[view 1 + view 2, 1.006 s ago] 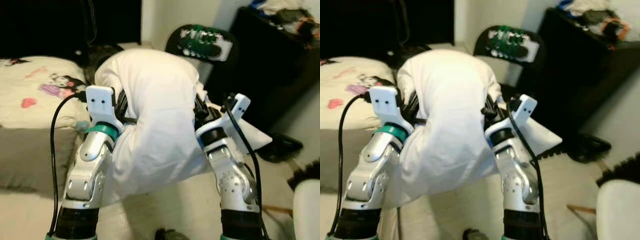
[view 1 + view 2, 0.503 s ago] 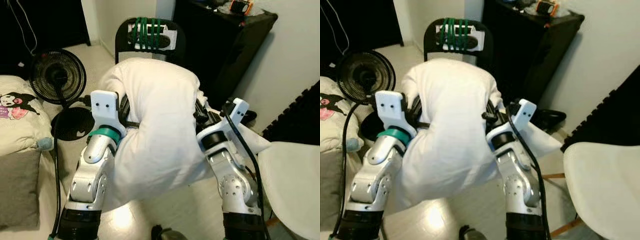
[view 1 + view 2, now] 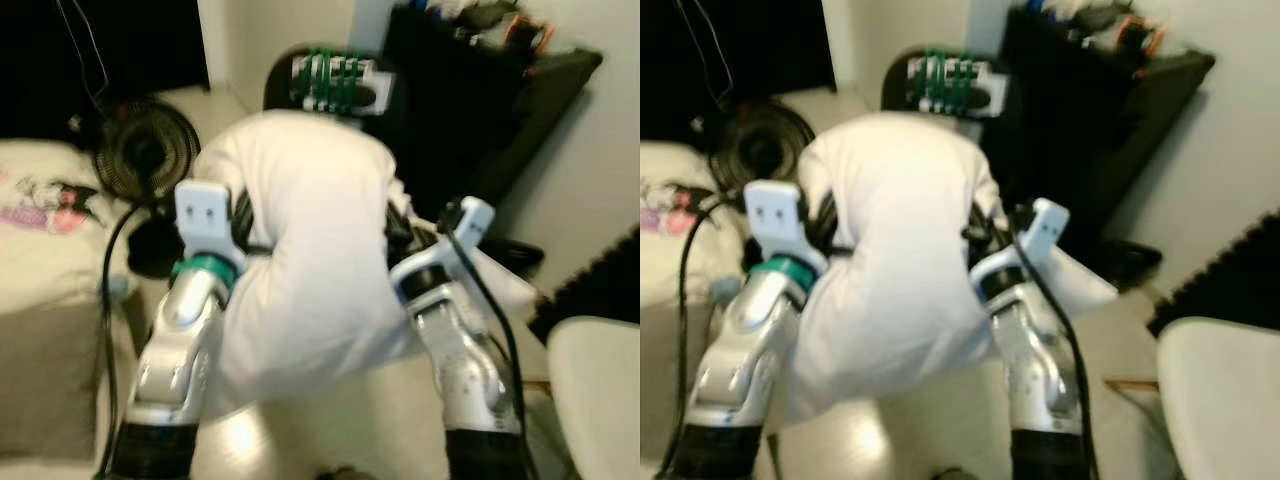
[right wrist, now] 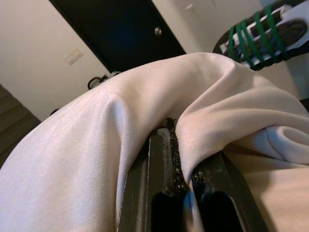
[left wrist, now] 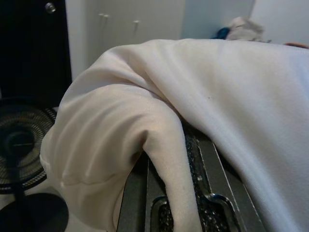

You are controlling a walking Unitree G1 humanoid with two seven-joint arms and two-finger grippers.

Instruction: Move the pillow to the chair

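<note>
I hold a large white pillow (image 3: 310, 250) up in front of me between both arms. My left gripper (image 3: 243, 218) is shut on a fold of it at its left side, with fabric pinched between the black fingers (image 5: 207, 193). My right gripper (image 3: 397, 222) is shut on the right side, its fingers (image 4: 159, 164) clamping a crease. Just beyond the pillow stands a black chair (image 3: 335, 82) with green straps on its backrest. The seat of a white chair (image 3: 595, 390) sits at the lower right.
A bed (image 3: 45, 195) with a printed cover and a grey cushion (image 3: 45, 375) lies to the left. Beside it on the floor is a black fan (image 3: 148, 150). Behind the black chair, to the right, rises a dark cabinet (image 3: 490, 110) with clutter on top.
The camera swung right from the bed toward the chairs, then slightly back left; the picture is blurred now. Both grippers keep the same hold on the pillow.
</note>
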